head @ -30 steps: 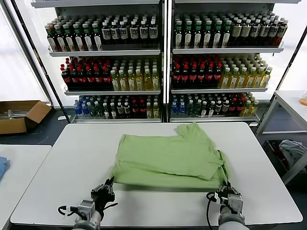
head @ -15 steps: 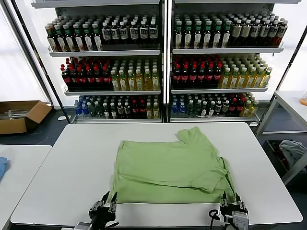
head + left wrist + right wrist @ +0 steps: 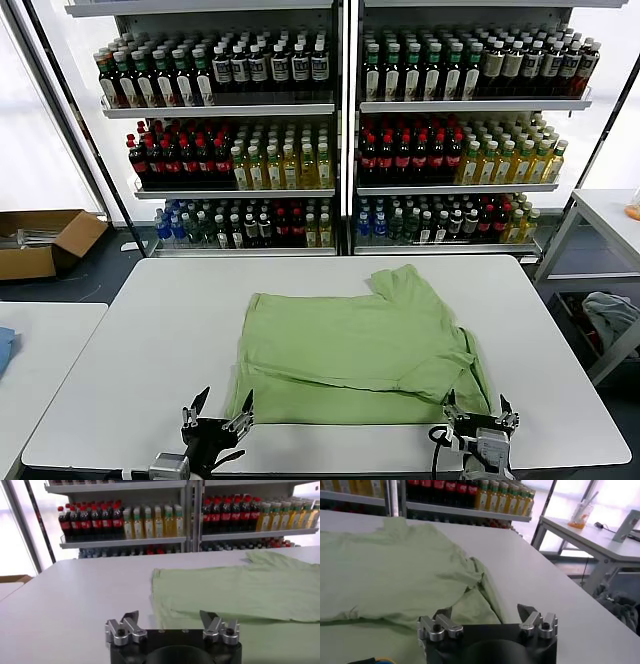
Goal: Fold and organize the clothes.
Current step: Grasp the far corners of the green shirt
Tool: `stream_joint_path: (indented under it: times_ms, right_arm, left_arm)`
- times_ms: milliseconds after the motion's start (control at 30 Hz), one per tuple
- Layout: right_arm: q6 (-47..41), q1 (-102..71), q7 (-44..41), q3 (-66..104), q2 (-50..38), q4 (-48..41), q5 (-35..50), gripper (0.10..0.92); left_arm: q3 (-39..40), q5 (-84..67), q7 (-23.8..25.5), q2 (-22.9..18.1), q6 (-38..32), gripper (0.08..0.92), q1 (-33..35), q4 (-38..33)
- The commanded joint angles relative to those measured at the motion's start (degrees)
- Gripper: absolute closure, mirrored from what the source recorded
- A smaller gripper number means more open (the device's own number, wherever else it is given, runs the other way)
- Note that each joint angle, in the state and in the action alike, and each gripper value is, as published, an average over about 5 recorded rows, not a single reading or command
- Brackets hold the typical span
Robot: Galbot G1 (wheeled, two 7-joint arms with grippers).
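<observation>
The light green shirt [image 3: 358, 350] lies folded in half on the white table [image 3: 150, 330], back side up, one sleeve pointing to the far edge. No buttons or logo show. My left gripper [image 3: 219, 415] is open and empty at the table's near edge, just in front of the shirt's near left corner. My right gripper [image 3: 479, 415] is open and empty at the near edge by the shirt's near right corner. The shirt also shows in the left wrist view [image 3: 235, 587], beyond the left gripper [image 3: 170, 617], and in the right wrist view [image 3: 395, 570], beyond the right gripper [image 3: 484, 611].
Shelves of bottles [image 3: 340, 130] stand behind the table. A cardboard box [image 3: 45, 240] sits on the floor at far left. A second white table [image 3: 40, 350] stands at left with a blue cloth [image 3: 4, 348] on it. A side table [image 3: 605, 215] and a grey-blue bundle [image 3: 608, 312] are at right.
Both grippers have let go of the shirt's near edge and drawn back toward the table's near edge. The shirt's near hem has dropped flat on the table. Both jaws have opened wider.
</observation>
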Motion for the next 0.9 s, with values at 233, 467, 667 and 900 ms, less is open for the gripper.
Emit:
stream_joint_path:
  times_ms: [233, 467, 667, 900]
  right_arm:
    - [-0.08, 12.64, -0.04, -0.38, -0.29, -10.18, -1.62, 0.203]
    - [-0.10, 19.33, -0.30, -0.91, 0.09, -17.31, -1.26, 0.203]
    - [0.15, 26.73, 0.01, -1.57, 2.08, -22.33, 2.51, 0.203]
    - [0.26, 38.79, 0.56, -3.67, 4.08, -27.72, 4.99, 0.203]
  left_arm:
    - [-1.40, -1.00, 1.12, 1.70, 2.82, 0.177, -6.61, 2.14]
    - [-1.94, -2.61, 2.54, 3.82, 4.55, 0.177, -11.17, 4.78]
    - [-1.30, -5.68, 5.60, 6.05, 4.02, 0.177, -20.61, 10.45]
    - [2.03, -8.50, 8.97, 8.37, 2.68, 0.177, -33.25, 21.80]
